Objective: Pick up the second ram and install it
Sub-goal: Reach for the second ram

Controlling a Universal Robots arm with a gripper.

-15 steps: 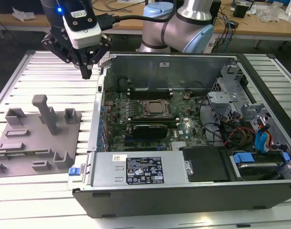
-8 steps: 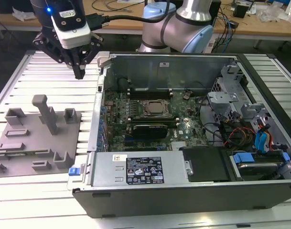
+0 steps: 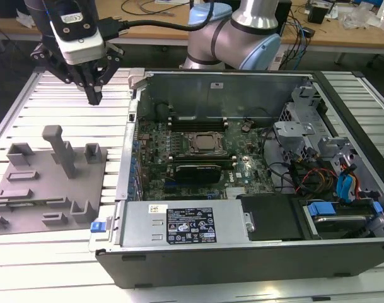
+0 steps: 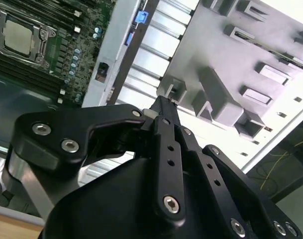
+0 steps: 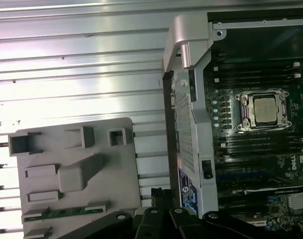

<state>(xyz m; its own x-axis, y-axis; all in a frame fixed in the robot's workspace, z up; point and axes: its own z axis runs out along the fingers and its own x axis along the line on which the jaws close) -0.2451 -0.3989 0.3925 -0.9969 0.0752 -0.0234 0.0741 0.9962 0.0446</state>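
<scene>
The second ram [image 5: 66,213] is a thin green stick lying in a slot of the grey moulded holder [image 5: 76,164], toward its front side in the exterior view. In the exterior view my gripper [image 3: 94,95] hangs over the slatted table, beyond the holder [image 3: 46,183] and to the left of the open computer case [image 3: 242,252]. Its fingers [image 4: 163,107] meet at the tips with nothing between them. The motherboard's long dark memory slots [image 5: 255,144] run beside the CPU socket [image 5: 264,110].
The case's metal side wall and corner bracket [image 3: 136,79] rise just to the right of the gripper in the exterior view. A tall grey post [image 3: 60,148] stands up from the holder. Drive cage, cables and the power supply [image 3: 185,227] fill the rest of the case.
</scene>
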